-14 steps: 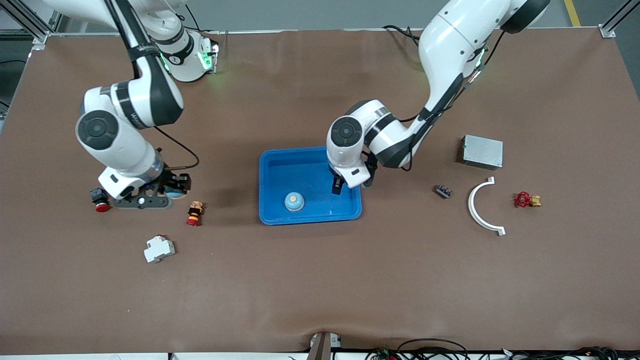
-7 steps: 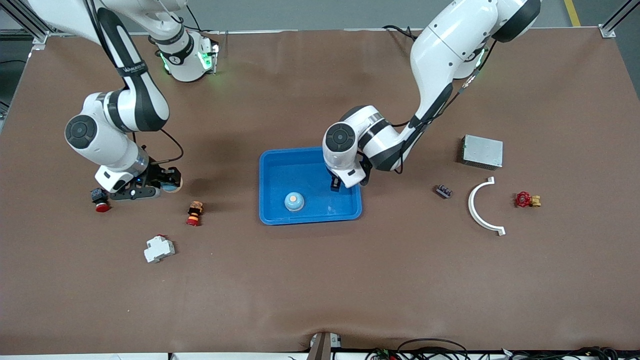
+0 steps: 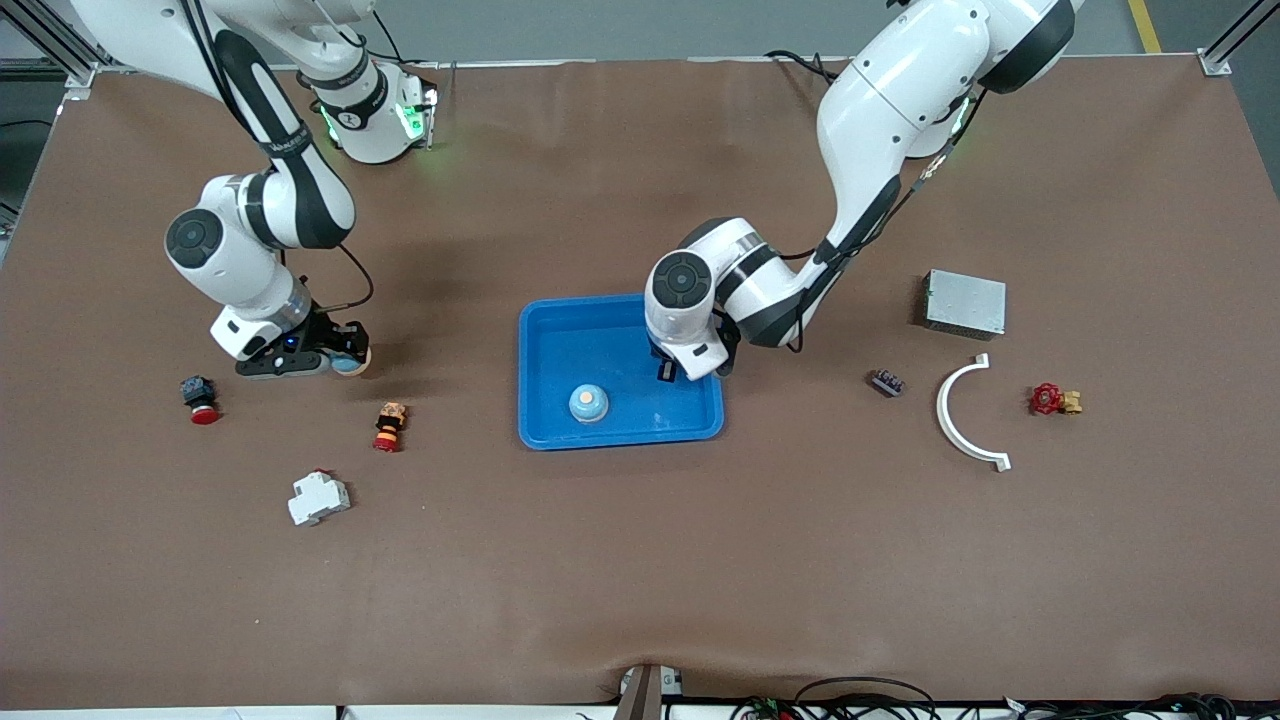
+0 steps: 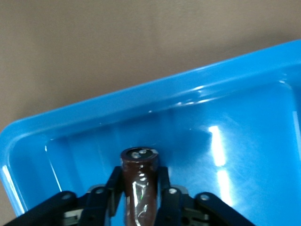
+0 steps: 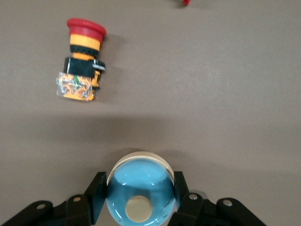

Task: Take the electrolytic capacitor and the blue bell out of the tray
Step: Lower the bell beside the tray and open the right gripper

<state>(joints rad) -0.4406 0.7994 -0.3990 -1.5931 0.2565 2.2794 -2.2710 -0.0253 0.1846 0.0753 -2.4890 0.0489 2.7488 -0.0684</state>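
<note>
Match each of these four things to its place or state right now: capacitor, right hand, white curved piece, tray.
Things:
1. capacitor
2. right hand
3. white curved piece
4. tray

Places or states:
a. on the table beside the red valve
b. gripped by the left hand
c. blue, under the left hand
d. closed on a bell

Pairs: 1-b, 2-d, 3-a, 4-c

We see a brown-covered worktop (image 3: 640, 560), grey floor at 12 o'clock, aluminium frame posts at both upper corners.
</note>
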